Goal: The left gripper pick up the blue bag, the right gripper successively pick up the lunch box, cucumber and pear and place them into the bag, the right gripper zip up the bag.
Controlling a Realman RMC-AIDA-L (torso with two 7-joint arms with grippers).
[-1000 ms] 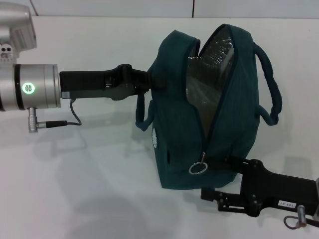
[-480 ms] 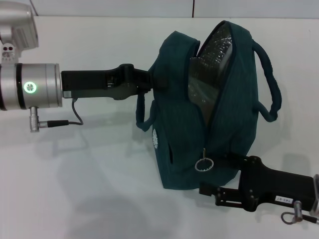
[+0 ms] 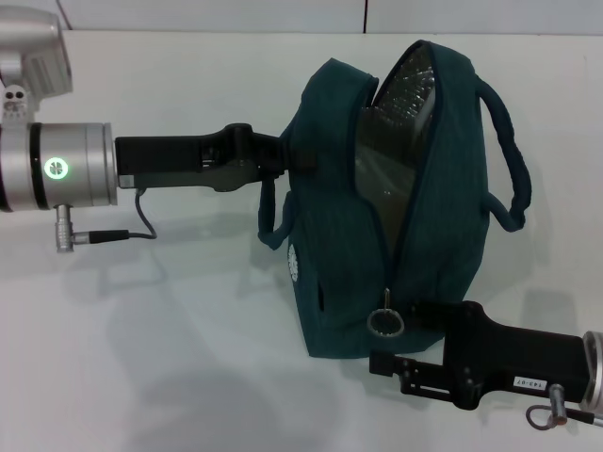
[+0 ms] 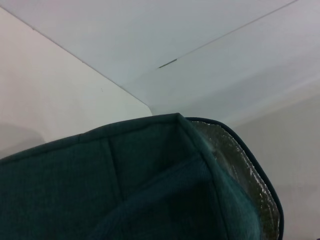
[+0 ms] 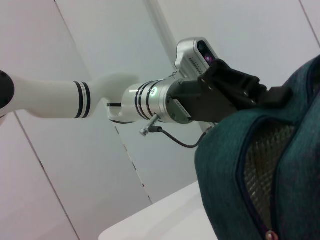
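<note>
Left hand [image 3: 294, 160]: I am gripping the blue bag [image 3: 339, 282] by its upper edge.
Right hand [image 3: 415, 311]: I am reaching at the bag's base; grip unclear.

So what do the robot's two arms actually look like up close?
The left tool is a black claw on a black block, joined to a silver cylinder with a black ring and a round green light; a thin black cable loops from a small metal plug beneath it. Behind that, the arm is white with black bands. The right tool is also black and blocky, with a small white label and a silver end.
</note>
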